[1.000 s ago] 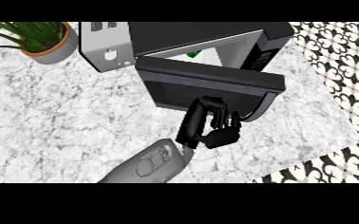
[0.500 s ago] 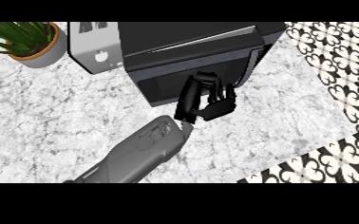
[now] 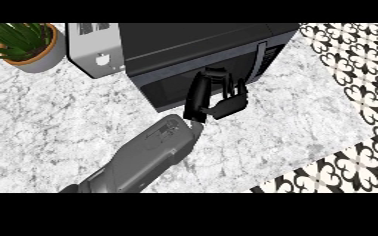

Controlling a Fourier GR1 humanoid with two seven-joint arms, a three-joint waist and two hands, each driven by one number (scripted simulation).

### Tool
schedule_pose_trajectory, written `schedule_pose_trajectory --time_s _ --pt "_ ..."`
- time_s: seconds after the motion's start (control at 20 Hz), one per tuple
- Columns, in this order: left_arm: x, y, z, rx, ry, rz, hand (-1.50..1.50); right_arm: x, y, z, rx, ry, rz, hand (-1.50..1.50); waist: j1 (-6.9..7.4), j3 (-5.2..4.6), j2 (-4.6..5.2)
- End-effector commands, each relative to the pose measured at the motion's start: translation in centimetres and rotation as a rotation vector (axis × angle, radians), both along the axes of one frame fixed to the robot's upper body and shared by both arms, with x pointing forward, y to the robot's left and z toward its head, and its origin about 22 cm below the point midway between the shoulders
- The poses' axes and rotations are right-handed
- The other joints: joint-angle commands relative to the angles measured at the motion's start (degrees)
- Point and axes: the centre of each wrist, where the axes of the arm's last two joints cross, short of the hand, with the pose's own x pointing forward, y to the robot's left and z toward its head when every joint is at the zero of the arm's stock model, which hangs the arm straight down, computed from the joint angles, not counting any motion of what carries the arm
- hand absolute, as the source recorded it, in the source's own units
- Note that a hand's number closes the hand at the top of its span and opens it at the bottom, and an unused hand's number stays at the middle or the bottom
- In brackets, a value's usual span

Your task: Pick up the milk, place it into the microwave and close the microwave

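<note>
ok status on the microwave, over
One hand against the microwave door, fingers curled. Door looks shut or nearly so. Milk out of sight. Nothing in the way; other hand not showing.

— What does the counter (image 3: 66,115) look like?
— White and grey marble, evenly lit. A toaster (image 3: 94,50) stands at its far edge.
— Anything beside the toaster?
— Just left of it, a green plant (image 3: 21,39) in a pot (image 3: 40,60) with an orange rim.
— And to the right?
— Well right of the toaster, past the counter's edge, black-and-white patterned tiles (image 3: 343,55) run down to the lower right corner.
</note>
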Motion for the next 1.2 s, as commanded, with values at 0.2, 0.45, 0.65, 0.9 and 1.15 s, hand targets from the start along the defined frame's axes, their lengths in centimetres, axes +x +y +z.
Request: schedule_pose_trajectory --time_s 0.2,0.45,0.65,0.9,1.15 --pt "2.1 0.2 1.4 -0.037 -0.051 0.035 1.5 0.6 -1.1 1.8 -0.02 -0.016 -0.004 -1.5 -0.38 0.06 0.73" --pt "2.4 0.1 1.6 -0.054 -0.05 0.03 1.5 0.9 -1.9 2.6 -0.022 -0.023 -0.011 -1.5 -0.2 0.19 0.72" --pt "2.3 0.0 1.5 -0.072 -0.063 0.034 1.5 1.1 -2.6 3.7 -0.035 -0.042 -0.029 -1.5 -0.3 0.15 0.9" --pt "2.3 0.0 1.3 -0.075 -0.073 0.029 1.5 1.3 -3.3 4.7 -0.052 -0.064 -0.046 -1.5 -0.49 0.26 1.12" --pt "2.3 0.0 1.0 -0.082 -0.068 0.027 1.5 1.5 -4.0 6.2 -0.087 -0.08 -0.06 -1.5 -0.72 0.26 1.34"
